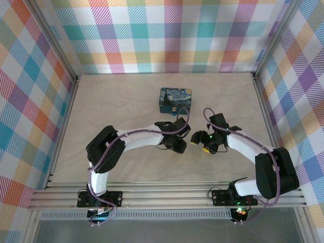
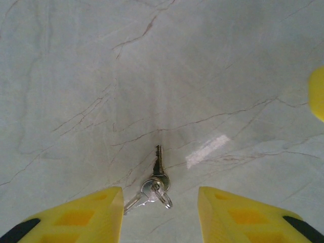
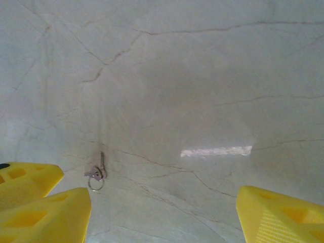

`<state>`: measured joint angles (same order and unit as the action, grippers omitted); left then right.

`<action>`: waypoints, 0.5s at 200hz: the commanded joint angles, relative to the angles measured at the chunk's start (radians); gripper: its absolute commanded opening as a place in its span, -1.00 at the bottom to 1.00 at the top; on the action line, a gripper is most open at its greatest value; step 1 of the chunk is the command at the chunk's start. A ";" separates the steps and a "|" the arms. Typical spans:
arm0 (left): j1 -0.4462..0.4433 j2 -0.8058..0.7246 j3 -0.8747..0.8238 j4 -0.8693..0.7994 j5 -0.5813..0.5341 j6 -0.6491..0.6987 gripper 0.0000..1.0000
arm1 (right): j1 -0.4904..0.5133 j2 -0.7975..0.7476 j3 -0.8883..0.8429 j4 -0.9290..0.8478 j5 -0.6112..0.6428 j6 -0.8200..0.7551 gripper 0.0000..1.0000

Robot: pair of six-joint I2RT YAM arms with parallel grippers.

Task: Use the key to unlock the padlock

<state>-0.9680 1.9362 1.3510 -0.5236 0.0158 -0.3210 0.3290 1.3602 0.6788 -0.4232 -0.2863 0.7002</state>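
We are straddling the key (image 2: 158,169) with the left gripper (image 2: 159,205), spread, gaps free either side; the right gripper (image 3: 164,200) is hovering spread, bare table (image 3: 202,76) lying ahead.

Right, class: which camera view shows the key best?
Left wrist: the key lies large and sharp on the table, at the tips of the left gripper. Right wrist shows it small, lower left. From the top external camera it is too small to tell.
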 commanded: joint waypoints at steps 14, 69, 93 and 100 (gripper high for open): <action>-0.020 0.008 -0.023 -0.029 -0.055 -0.006 -0.15 | 0.007 0.018 -0.006 0.029 0.000 0.023 0.51; -0.020 -0.003 -0.075 -0.004 -0.055 -0.002 -0.50 | 0.007 0.040 0.018 0.030 -0.001 0.024 0.48; -0.020 -0.006 -0.081 0.004 -0.045 0.008 -0.68 | 0.007 0.037 0.016 0.030 -0.003 0.029 0.48; -0.020 -0.009 -0.082 0.004 -0.044 0.012 -0.77 | 0.007 0.036 0.016 0.032 -0.005 0.029 0.48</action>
<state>-0.9779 1.9404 1.2831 -0.5201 -0.0242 -0.3237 0.3290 1.3926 0.6758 -0.4030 -0.2874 0.7189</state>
